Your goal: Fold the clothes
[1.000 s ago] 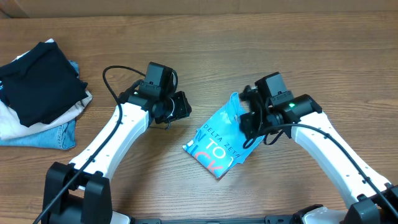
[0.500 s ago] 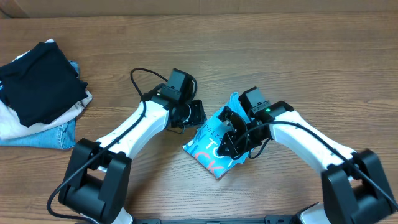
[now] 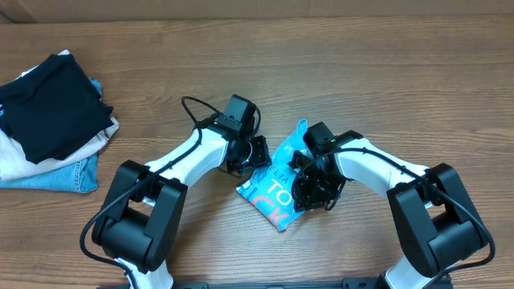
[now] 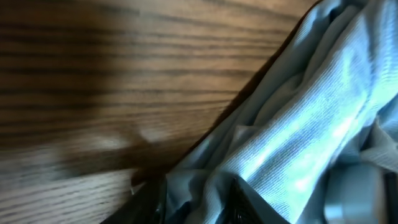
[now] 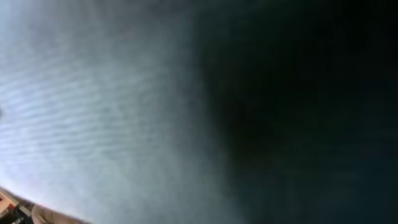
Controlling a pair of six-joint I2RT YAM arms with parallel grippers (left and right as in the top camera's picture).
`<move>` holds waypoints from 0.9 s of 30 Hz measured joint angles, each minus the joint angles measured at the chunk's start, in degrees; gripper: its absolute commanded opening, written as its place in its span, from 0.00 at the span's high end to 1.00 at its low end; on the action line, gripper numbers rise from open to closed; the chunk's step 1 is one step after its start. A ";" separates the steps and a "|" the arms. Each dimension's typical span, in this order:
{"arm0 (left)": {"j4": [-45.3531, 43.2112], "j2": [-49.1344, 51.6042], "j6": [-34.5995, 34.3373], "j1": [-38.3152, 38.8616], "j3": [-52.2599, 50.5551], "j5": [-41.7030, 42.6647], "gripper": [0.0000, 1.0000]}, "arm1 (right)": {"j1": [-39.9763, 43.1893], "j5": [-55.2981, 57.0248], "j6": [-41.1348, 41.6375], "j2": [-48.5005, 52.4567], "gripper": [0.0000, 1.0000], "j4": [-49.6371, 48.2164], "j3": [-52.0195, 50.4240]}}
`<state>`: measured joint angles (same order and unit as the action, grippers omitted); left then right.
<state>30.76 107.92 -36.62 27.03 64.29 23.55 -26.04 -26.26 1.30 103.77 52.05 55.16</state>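
Two tools crowd one small bundle. The shirt (image 3: 271, 195) lies lettered side up, a little right of centre and toward the near edge of the desk (image 3: 377, 72). Its long axis runs roughly far to near, on a slight slant. Your left tool (image 3: 255, 154) sits at the shirt's left edge, so the cloth lies to its right. The left wrist view shows its fingers (image 4: 249, 200) apart with a ridge of blue cloth bunched between them, but you cannot tell whether they pinch it or only straddle it. Your right tool (image 3: 315, 191) is down on the shirt's right half, on top of the cloth. Its own camera gives only blurred blue fabric, so you cannot tell how wide it stands or whether it holds anything. The right arm looks the nearer, since it overlaps the bundle while the left only meets the edge. Any fold would probably go across that slanted axis. The wood around the bundle is flat and bare, with room toward the far edge and the right. The black garment (image 3: 48, 100) and jeans (image 3: 68, 172) lie well apart at the left edge.
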 measured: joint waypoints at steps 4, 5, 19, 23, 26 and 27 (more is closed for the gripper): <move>2.10 0.00 -0.61 0.37 0.00 0.33 0.63 | -0.42 0.98 2.12 -0.17 0.79 -0.39 0.00; 2.93 0.00 -0.72 0.39 0.00 0.44 0.65 | -0.57 1.49 2.93 -0.33 0.79 -0.37 0.00; 9.33 0.00 -8.46 1.27 0.11 -0.20 0.70 | 5.03 19.43 8.81 -2.43 0.79 0.02 1.42; 8.09 -0.02 -9.73 1.88 0.11 -0.20 0.70 | 5.11 23.32 8.79 -2.47 0.80 1.84 1.66; 6.19 -0.70 -10.03 1.88 0.09 -0.33 0.70 | 5.77 25.97 8.79 -2.58 0.79 3.69 1.73; 5.60 -1.27 -10.12 1.86 0.09 -0.63 0.70 | 5.95 26.80 8.79 -2.78 0.79 4.48 1.84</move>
<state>36.36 106.65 -46.74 28.88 64.38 22.92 -20.10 0.54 10.09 100.99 56.53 56.99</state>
